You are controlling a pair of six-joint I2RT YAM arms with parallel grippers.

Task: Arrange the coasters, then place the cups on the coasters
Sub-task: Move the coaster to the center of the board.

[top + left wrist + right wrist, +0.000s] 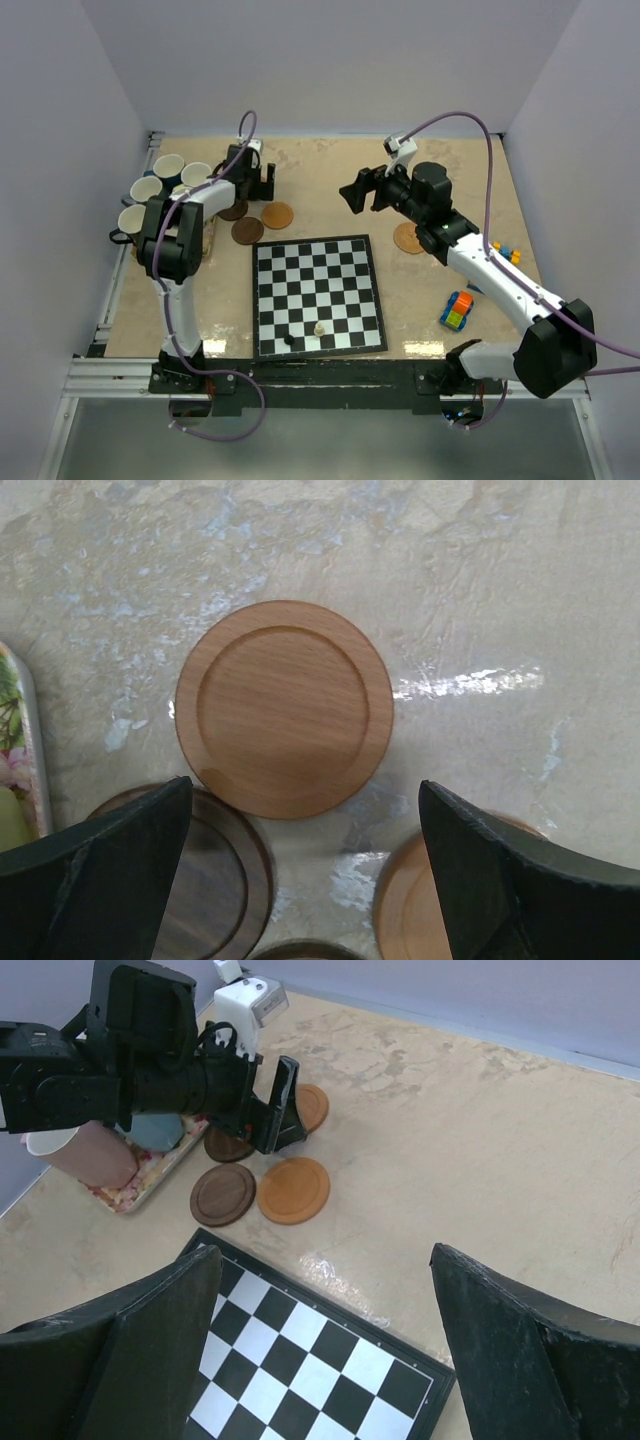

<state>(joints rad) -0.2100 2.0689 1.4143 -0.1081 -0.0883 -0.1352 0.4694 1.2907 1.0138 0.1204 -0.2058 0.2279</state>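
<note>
Left gripper point(252, 172) is seen in the upper left of the top view, jaws spread wide and nothing held. It is hung over a tan coaster point(284, 708), which is centred in the left wrist view. A dark coaster point(215, 880) is seen at lower left there and a second tan coaster point(410, 905) at lower right, both partly hidden by the fingers point(100, 880). An edge of the floral mat point(15, 770) is caught at the left border. Right gripper point(355, 190) is raised right of centre, open and empty, over bare counter point(450, 170). A lone coaster point(408, 238) is found beside the right arm, right of the chessboard point(318, 295). Cups point(168, 165) are bunched at far left; none is set on a coaster.
</note>
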